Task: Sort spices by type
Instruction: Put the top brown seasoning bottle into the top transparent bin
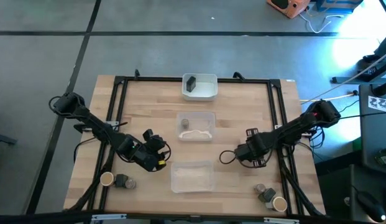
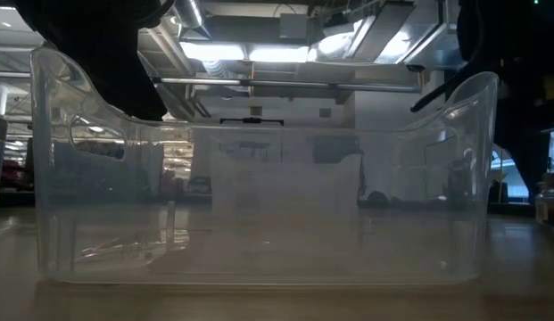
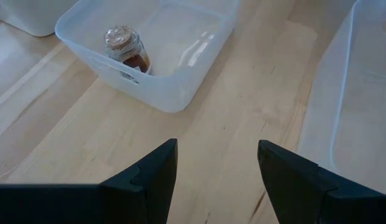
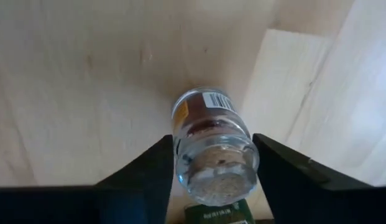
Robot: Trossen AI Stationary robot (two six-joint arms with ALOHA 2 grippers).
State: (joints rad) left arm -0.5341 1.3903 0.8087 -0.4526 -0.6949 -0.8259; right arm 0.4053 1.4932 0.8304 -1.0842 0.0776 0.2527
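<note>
My right gripper (image 4: 212,180) (image 1: 242,153) is right of the trays and shut on a small clear round spice jar (image 4: 208,134) with a grey top. My left gripper (image 3: 217,174) (image 1: 156,149) is open over bare wood between the middle clear tray (image 1: 196,126) and the near clear tray (image 1: 193,176). One grey-topped jar (image 3: 125,48) (image 1: 184,124) stands in the middle tray. A dark blocky spice (image 1: 191,84) sits in the white far tray (image 1: 208,92). More jars stand at the near-left (image 1: 121,182) and near-right (image 1: 267,196) corners. My right gripper pinches the jar between its two fingers at the upper body just under the grey lid (image 4: 183,158). The fingers come from above, slanting down. The lid faces the wrist camera and the barcoded base (image 4: 214,101) points at the table; whether the base touches the wood I cannot tell.
The near clear tray (image 2: 259,214) fills the low view. A tan-topped jar stands at each near corner (image 1: 107,179) (image 1: 279,203). A black frame (image 1: 118,106) runs along the table's edges. Bare wood lies on either side of the tray column.
</note>
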